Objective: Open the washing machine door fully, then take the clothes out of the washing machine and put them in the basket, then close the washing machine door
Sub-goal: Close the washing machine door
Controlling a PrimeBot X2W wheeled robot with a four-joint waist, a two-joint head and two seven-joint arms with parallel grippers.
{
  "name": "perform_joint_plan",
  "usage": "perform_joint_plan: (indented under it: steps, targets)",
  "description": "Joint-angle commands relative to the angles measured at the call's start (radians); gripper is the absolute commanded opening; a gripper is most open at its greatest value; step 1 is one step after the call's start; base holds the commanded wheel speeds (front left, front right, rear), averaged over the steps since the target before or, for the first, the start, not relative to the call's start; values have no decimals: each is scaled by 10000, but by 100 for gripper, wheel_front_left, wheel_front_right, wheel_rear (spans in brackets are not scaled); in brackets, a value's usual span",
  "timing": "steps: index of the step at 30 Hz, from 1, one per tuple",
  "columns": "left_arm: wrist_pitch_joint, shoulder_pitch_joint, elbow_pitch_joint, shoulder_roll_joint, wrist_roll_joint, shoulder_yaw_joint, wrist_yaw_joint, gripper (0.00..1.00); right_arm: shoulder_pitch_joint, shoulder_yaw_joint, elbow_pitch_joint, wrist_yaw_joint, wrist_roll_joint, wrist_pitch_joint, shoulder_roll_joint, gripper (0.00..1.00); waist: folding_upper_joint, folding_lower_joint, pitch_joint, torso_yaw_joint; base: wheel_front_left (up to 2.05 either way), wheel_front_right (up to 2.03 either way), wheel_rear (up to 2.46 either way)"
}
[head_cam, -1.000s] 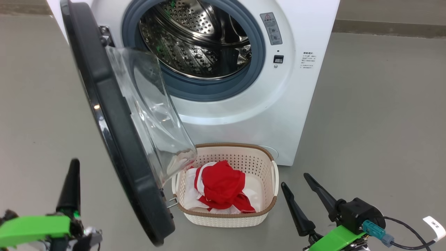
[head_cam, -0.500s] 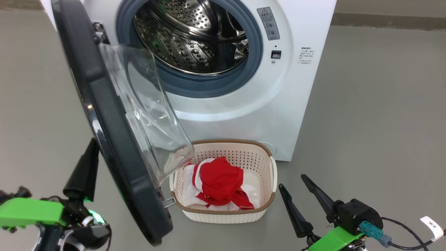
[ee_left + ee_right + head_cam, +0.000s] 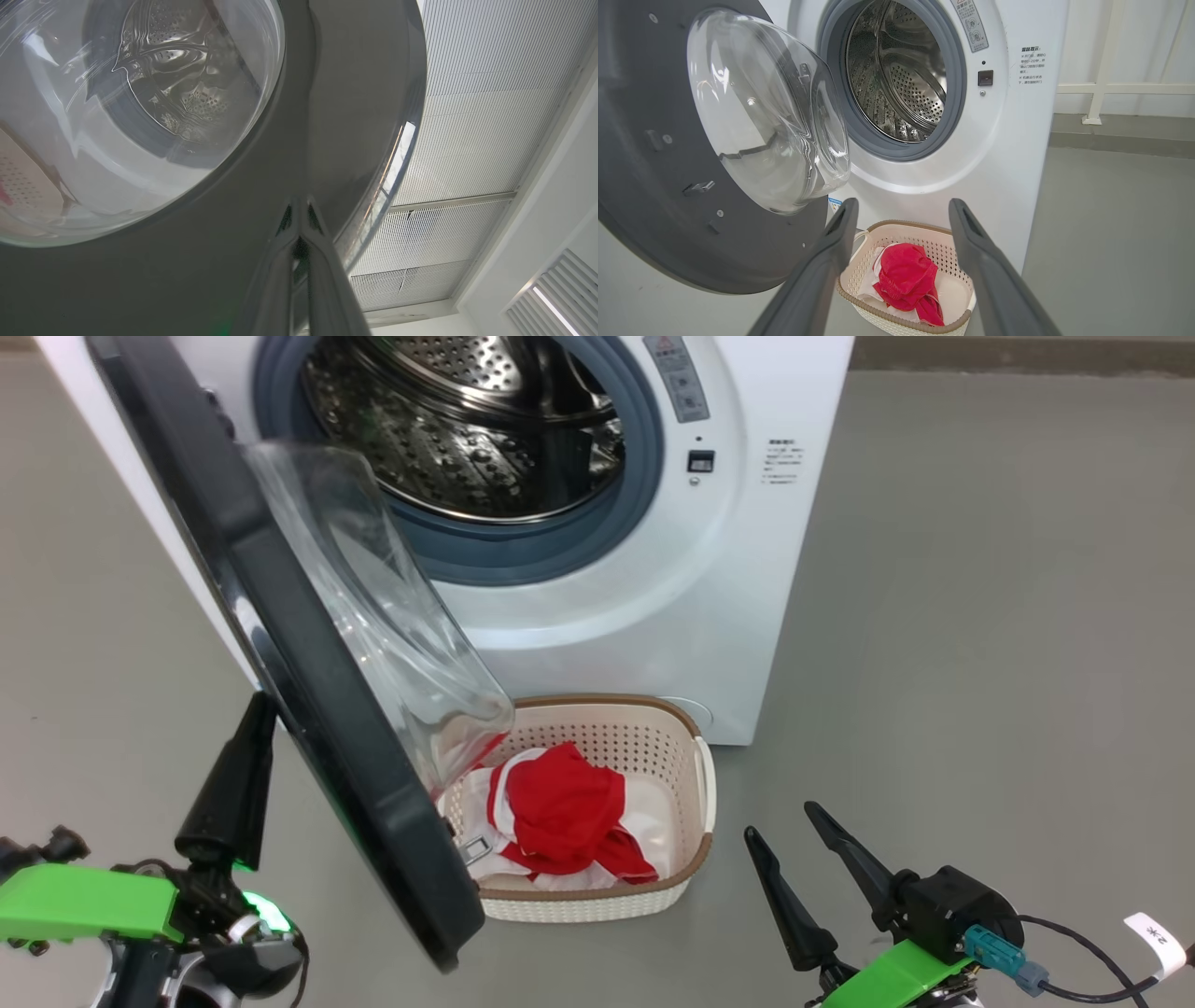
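The washing machine (image 3: 653, 616) stands with its drum (image 3: 467, 429) showing bare steel. The washing machine door (image 3: 308, 672) hangs half open, its clear bowl (image 3: 373, 616) reaching over the basket's left end. My left gripper (image 3: 261, 705) is shut on nothing, its tips right at the door's glossy outer face (image 3: 261, 261) above the window (image 3: 140, 93); whether they touch is unclear. The basket (image 3: 607, 702) sits on the floor before the machine and holds the red and white clothes (image 3: 560, 807). My right gripper (image 3: 782, 821) is open and empty, right of the basket (image 3: 896, 228), looking at the clothes (image 3: 906, 275).
Grey floor (image 3: 980, 663) spreads to the right of the machine and on the left behind the door. A white rail (image 3: 1101, 88) runs along the wall at the right. Ceiling panels (image 3: 467, 116) show past the door's edge.
My left gripper rose and came in toward the door's outer face. The door's lower edge has swung a little toward the machine, now covering the basket's left end. The head camera also shifted.
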Motion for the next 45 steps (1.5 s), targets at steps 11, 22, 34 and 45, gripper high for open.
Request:
perform_joint_plan:
  steps: [11,22,34,45]
  targets:
    - [-163,-378,-426,56,-433,-61,-222,0,-570,233,-288,33,228,-65,-39,100,-1,-1,613,-684,0,0,0]
    - [-540,-1367,-152,41,-347,-275,-555,0,-942,323,-370,33,225,-65,-164,100,-1,-1,1277,-1233,0,0,0]
    - [-751,-2745,564,64,116,-638,-917,0,-1268,321,-457,33,192,-65,-226,100,-1,-1,1932,-1615,0,0,0]
    - [-1094,-4474,1651,49,372,-897,-1287,0,-1591,320,-607,33,114,-65,-344,100,-1,-1,2531,-1790,0,0,0]
